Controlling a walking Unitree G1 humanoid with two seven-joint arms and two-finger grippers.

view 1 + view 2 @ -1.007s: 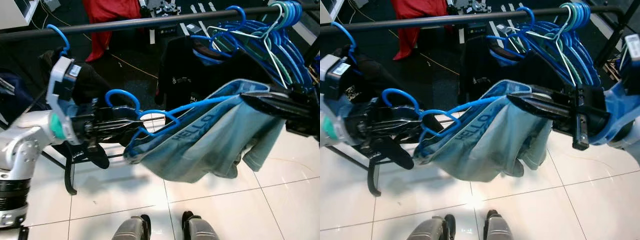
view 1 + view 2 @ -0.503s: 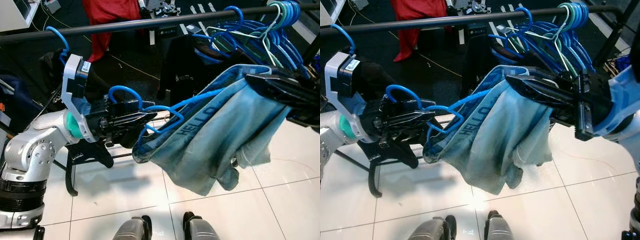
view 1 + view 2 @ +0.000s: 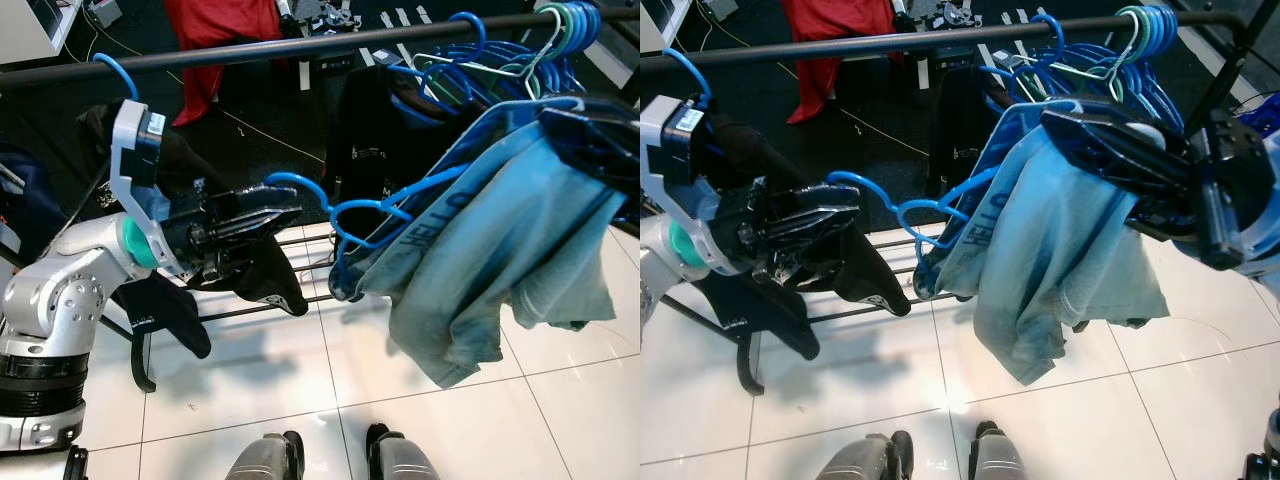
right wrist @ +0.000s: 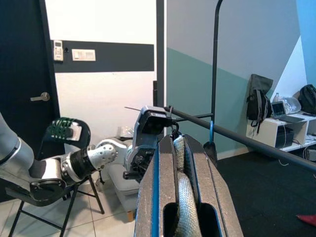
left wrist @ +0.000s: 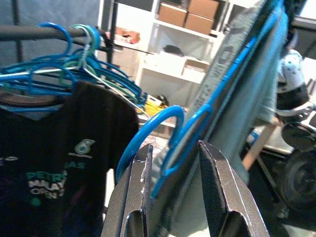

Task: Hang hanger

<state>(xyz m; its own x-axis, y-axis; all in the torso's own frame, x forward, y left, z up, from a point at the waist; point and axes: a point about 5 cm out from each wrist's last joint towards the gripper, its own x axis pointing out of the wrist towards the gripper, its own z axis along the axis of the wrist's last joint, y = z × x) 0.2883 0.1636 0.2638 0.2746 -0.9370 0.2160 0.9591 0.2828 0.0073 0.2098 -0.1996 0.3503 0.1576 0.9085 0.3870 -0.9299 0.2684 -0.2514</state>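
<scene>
Blue plastic hanger (image 3: 375,215) carrying a pale blue denim garment (image 3: 500,250), held out in front of me between my two arms, below the black clothes rail (image 3: 300,45) and not hooked on it. From my head views: my left gripper (image 3: 262,212) sits at the left, its black fingers closed around the hanger's hook end; my right gripper (image 3: 1110,140) sits at the right, clamped over the garment's top edge. Far right on the rail, a bunch of blue and green hangers (image 3: 520,50); left of it, a black T-shirt (image 3: 385,130). White tiled floor (image 3: 300,400) beneath, my feet at the near edge.

Left wrist view: my fingers (image 5: 217,182) stand narrowly parted with the blue hanger's hook between them; the garment hangs just beyond.

Right wrist view: my fingers (image 4: 207,187) pinch blue hanger wire and grey fabric between them.
</scene>
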